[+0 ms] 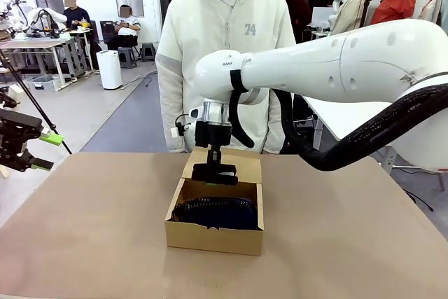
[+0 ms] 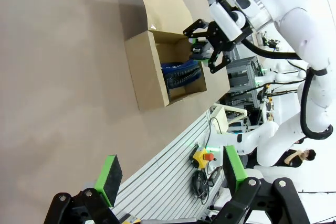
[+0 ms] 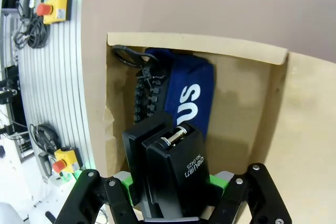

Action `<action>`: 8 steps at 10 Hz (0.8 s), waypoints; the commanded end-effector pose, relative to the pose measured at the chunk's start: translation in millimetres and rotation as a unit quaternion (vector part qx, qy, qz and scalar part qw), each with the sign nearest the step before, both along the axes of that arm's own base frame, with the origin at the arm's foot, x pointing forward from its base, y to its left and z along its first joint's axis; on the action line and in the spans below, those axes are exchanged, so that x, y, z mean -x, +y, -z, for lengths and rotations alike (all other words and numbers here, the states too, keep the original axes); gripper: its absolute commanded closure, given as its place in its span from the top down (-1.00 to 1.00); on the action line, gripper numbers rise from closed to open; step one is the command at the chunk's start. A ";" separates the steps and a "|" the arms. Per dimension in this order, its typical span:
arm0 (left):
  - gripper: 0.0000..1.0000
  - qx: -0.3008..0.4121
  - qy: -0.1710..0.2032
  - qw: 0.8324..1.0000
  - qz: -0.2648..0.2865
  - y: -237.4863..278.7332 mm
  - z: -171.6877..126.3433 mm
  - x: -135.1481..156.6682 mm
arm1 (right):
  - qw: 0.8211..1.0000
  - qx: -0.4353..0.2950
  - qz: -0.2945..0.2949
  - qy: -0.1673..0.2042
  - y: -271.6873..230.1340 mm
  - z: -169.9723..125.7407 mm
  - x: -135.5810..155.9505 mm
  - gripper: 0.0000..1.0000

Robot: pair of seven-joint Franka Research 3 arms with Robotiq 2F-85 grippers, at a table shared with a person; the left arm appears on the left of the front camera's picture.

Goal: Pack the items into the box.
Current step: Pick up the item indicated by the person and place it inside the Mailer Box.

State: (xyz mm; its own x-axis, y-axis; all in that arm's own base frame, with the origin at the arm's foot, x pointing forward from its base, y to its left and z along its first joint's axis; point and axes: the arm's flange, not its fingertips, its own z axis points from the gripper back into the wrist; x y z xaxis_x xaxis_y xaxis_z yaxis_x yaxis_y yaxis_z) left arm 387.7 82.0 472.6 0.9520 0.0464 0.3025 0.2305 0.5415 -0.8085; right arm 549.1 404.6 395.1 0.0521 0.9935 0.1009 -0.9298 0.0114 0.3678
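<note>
From the front camera, I see the right gripper (image 1: 213, 159) reaching across the middle of the table (image 1: 84, 236) and pinching the black stapler (image 1: 215, 173) just over the rear edge of the box (image 1: 213, 237). The flap lid (image 1: 246, 164) is folded back toward the person (image 1: 224, 40) in a white hoodie. The navy pouch (image 1: 213, 213) lies inside the box. The left gripper (image 1: 43, 152) hangs off at the left edge, well apart from the box. The left wrist camera settles what that angle leaves vague: the left claw's green pads (image 2: 108, 174) are spread wide with nothing between them. Farther off it gives a side-on look at the box and the right claw above its far end. The right wrist camera looks straight down into the box and gives detail the front lacks: the stapler is clamped between the green pads, with white print on its top. Below it the pouch shows white lettering and a black zip edge, lying against one wall.
</note>
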 end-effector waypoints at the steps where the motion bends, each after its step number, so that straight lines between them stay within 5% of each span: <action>1: 1.00 0.001 -0.004 1.000 0.007 3.1 -0.6 1.8 | 1.000 0.020 -0.006 -0.016 0.4 14.1 7.1 -1.00; 5: 1.00 0.001 -0.004 1.000 0.007 3.1 -0.6 1.8 | 1.000 0.022 0.005 0.018 -4.0 39.5 8.8 -0.95; 7: 1.00 0.001 -0.004 1.000 0.007 3.1 -0.6 1.8 | 0.999 0.022 0.014 0.032 -2.7 45.1 9.4 1.00; 8: 1.00 0.001 -0.004 1.000 0.007 3.1 -0.6 1.8 | 0.999 0.018 0.011 0.035 -4.8 44.9 9.7 1.00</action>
